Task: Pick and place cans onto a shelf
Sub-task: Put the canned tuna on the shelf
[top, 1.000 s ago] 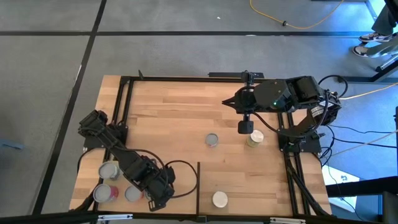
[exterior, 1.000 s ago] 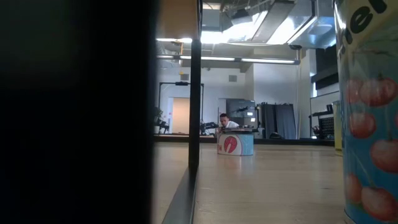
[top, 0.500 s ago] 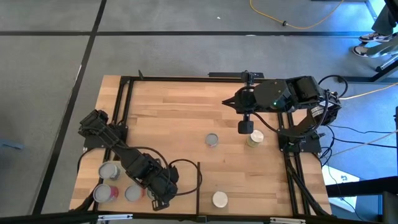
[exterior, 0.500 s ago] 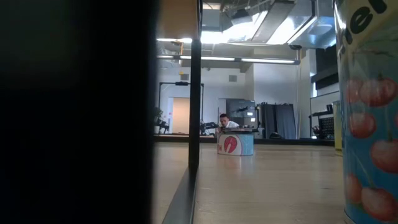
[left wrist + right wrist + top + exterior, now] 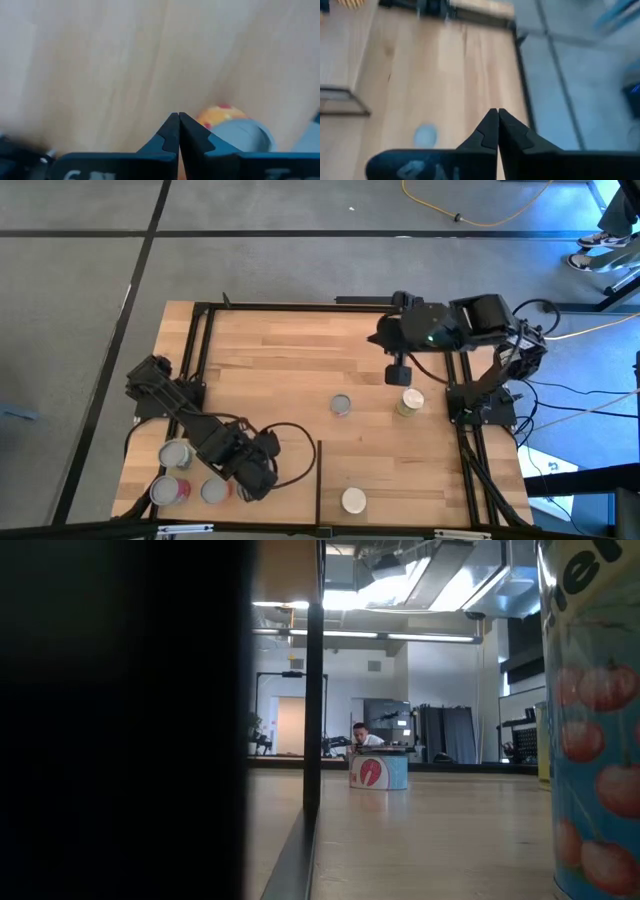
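Black fingers of the left claw [image 5: 258, 477] press together on nothing, and over the last second that claw has drawn back from the bench's near edge, by the four cans on the shelf [image 5: 140, 470]: a grey-topped can [image 5: 176, 453], a red-sided can [image 5: 168, 491], another grey one [image 5: 213, 492] just beside it and a fourth, grey-topped, partly under the claw. That retreat suggests a delivery is finished. The right claw [image 5: 398, 372], likewise pinched shut and empty, has shifted slightly toward the far edge, beside a cream-topped can with a yellow-green label [image 5: 408, 402]. Still waiting on the bench [image 5: 260, 370] are a silver can [image 5: 342, 405] and a white-topped can [image 5: 353, 500]. A black frame post [image 5: 318, 475] stands between the shelf and the loose cans.
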